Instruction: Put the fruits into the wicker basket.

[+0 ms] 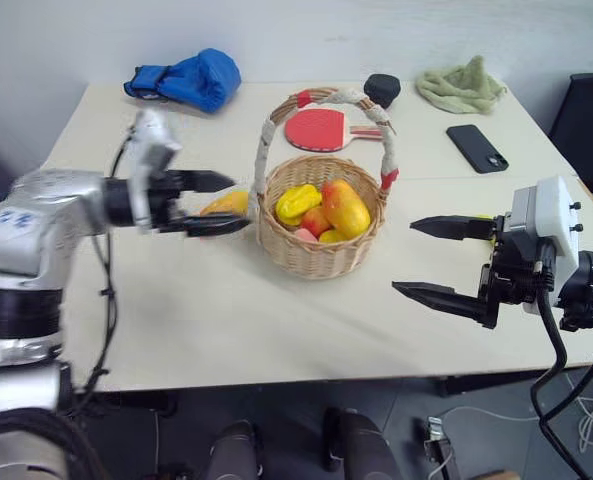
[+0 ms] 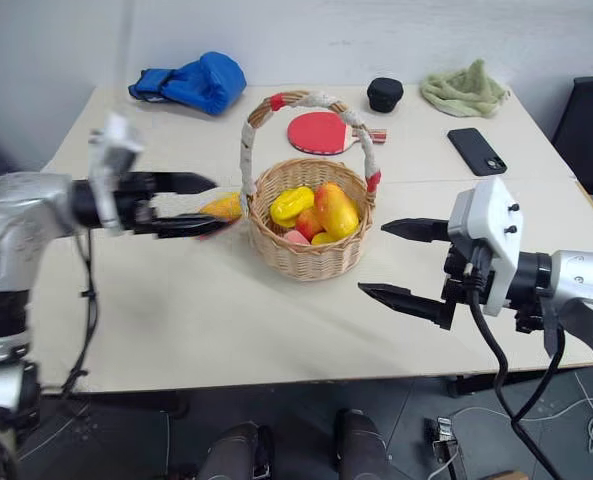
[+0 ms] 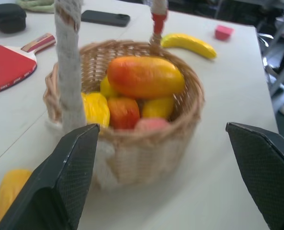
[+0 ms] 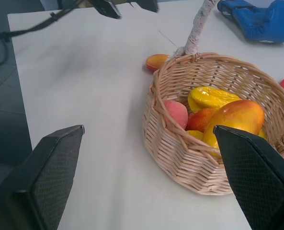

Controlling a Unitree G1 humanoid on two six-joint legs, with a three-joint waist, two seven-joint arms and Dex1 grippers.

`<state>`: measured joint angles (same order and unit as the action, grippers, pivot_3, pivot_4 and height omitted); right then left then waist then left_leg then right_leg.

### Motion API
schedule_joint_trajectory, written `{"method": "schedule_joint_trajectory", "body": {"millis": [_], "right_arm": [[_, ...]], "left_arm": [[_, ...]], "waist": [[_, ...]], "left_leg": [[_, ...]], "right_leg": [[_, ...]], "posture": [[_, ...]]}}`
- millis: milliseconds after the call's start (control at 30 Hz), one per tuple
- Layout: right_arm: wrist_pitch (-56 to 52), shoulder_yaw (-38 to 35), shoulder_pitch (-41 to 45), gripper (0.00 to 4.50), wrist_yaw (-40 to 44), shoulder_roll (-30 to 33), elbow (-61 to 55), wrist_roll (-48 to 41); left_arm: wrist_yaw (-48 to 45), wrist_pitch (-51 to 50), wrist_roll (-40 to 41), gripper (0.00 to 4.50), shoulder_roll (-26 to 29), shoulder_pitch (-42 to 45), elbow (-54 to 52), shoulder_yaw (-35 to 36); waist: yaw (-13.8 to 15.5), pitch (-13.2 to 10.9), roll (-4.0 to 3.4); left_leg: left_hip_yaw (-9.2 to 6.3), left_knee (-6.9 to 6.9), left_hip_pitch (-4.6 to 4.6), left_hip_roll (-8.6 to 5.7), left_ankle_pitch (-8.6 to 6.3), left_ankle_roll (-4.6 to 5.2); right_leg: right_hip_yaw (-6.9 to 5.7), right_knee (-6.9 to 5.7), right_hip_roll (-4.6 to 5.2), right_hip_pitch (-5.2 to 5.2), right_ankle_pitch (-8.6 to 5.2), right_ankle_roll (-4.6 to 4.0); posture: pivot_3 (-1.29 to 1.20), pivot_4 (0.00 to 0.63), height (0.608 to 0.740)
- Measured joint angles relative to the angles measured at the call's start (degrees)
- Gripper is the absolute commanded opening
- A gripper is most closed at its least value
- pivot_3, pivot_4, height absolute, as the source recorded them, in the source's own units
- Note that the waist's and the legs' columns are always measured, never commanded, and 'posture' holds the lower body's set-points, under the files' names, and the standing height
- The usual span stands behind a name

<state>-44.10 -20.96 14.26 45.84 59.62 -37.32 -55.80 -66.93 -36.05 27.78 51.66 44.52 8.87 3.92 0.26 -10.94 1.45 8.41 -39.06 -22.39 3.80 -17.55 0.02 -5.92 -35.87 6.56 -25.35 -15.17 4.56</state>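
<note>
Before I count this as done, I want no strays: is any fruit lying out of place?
Yes. A mango lies outside the wicker basket, left of it; a banana and pink chunk lie beyond it.

The left gripper partly hid a mango beside the wicker basket. Lower fruits in the basket were buried, types unclear.

Head views overlook; both wrists face wicker basket.
</note>
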Motion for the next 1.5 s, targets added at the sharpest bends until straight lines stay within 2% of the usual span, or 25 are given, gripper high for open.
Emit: {"method": "schedule_joint_trajectory", "body": {"millis": [167, 300, 400, 500, 700, 833, 933, 1100, 1167, 1267, 1333, 1500], "right_arm": [[0.27, 0.12, 0.13, 4.50, -0.07, 0.00, -0.09, 0.01], [0.49, 1.03, 0.28, 4.50, -0.23, -0.06, -0.13, 1.19], [0.48, 1.71, 0.33, 4.50, -0.47, -0.92, -0.32, 1.29], [0.44, 1.75, 0.31, 4.50, -0.53, -0.98, -0.39, 1.29], [0.39, 1.76, 0.84, 4.50, -0.80, -0.98, -0.40, 1.23], [0.36, 1.76, 1.08, 4.50, -1.07, -0.98, -0.39, 1.12], [0.36, 1.76, 1.17, 4.50, -1.18, -0.99, -0.38, 1.16], [0.36, 1.76, 1.18, 4.50, -1.53, -0.99, -0.39, 1.15], [0.36, 1.76, 1.08, 4.50, -1.58, -1.00, -0.39, 1.15], [0.36, 1.75, 1.01, 4.50, -1.74, -1.05, -0.43, 1.14], [0.36, 1.72, 0.94, 4.50, -1.99, -1.30, -0.51, 1.13], [0.37, 1.16, 0.02, 4.50, -2.46, -1.41, -0.77, 1.13]], "left_arm": [[1.30, 14.40, -10.71, 4.44, -0.56, 5.86, 20.73, -3.00], [5.11, 26.89, -19.36, 4.44, -8.09, 9.35, 31.46, -8.03], [5.14, 28.16, -21.10, 4.44, -12.69, 10.84, 35.05, -9.70], [6.79, 29.84, -23.17, 4.44, -14.67, 13.70, 39.15, -10.06], [16.01, 34.23, -28.43, 4.44, -18.10, 17.81, 48.77, -10.63], [16.78, 33.93, -30.26, 4.44, -20.59, 18.27, 52.91, -11.16], [17.32, 33.36, -30.40, 3.90, -22.03, 18.84, 55.08, -10.99], [16.19, 34.26, -30.36, 2.27, -21.91, 19.73, 54.95, -10.20], [15.60, 34.20, -30.37, 1.97, -21.15, 19.71, 54.86, -9.71], [11.68, 32.85, -30.01, 1.93, -18.98, 18.65, 51.34, -9.34], [6.62, 29.50, -28.00, 1.93, -16.95, 16.08, 44.80, -8.77], [-8.34, 14.49, -16.80, 1.93, -9.32, 3.09, 14.69, -6.84]], "waist": [[1.32, 0.00, 0.01], [1.52, 0.02, 0.03], [1.17, 0.00, 0.06], [0.66, -0.01, 0.08], [0.97, -0.02, 0.09], [1.06, -0.02, 0.10], [1.07, -0.03, 0.11], [0.97, -0.03, 0.11], [0.89, -0.03, 0.11], [0.85, -0.03, 0.11], [0.83, -0.02, 0.11], [0.47, -0.02, 0.11]], "left_leg": [[0.00, -0.02, -0.13, -0.02, -0.08, 0.14], [0.00, -0.18, -0.57, -0.04, -0.03, 0.06], [0.00, -0.29, -0.81, -0.04, -0.03, 0.11], [0.09, -0.27, -0.80, -0.03, -0.09, 0.16], [0.08, -0.28, -0.79, -0.04, -0.08, 0.17], [0.08, -0.37, -0.81, -0.03, -0.07, 0.17], [0.07, -0.40, -0.82, -0.03, -0.07, 0.18], [0.07, -0.40, -0.81, -0.03, -0.07, 0.17], [0.07, -0.41, -0.80, -0.02, -0.07, 0.17], [0.07, -0.43, -0.80, -0.01, -0.07, 0.17], [0.06, -0.43, -0.81, -0.01, -0.07, 0.17], [-0.02, -0.44, -0.81, 0.02, -0.09, 0.15]], "right_leg": [[-0.04, 0.12, 0.02, 0.00, 0.05, -0.01], [-0.11, 0.24, 0.01, -0.16, 0.18, 0.20], [-0.18, 0.23, -0.01, -0.26, 0.37, 0.53], [-0.20, 0.31, 0.00, -0.27, 0.40, 0.58], [-0.20, 0.36, 0.03, -0.25, 0.40, 0.58], [-0.20, 0.33, 0.03, -0.24, 0.40, 0.58], [-0.20, 0.31, 0.03, -0.24, 0.40, 0.58], [-0.20, 0.28, 0.03, -0.24, 0.40, 0.58], [-0.20, 0.28, 0.03, -0.24, 0.40, 0.58], [-0.20, 0.24, 0.03, -0.24, 0.40, 0.57], [-0.20, 0.23, 0.03, -0.24, 0.40, 0.57], [-0.19, 0.15, 0.02, -0.25, 0.40, 0.57]], "posture": [[0.00, 0.150, 0.740], [0.00, 0.150, 0.740], [0.00, 0.150, 0.740], [0.00, 0.150, 0.740], [0.00, 0.150, 0.740], [0.00, 0.150, 0.740], [0.00, 0.150, 0.740], [0.00, 0.150, 0.740], [0.00, 0.150, 0.740], [0.00, 0.150, 0.740], [0.00, 0.150, 0.740], [0.00, 0.150, 0.740]]}}
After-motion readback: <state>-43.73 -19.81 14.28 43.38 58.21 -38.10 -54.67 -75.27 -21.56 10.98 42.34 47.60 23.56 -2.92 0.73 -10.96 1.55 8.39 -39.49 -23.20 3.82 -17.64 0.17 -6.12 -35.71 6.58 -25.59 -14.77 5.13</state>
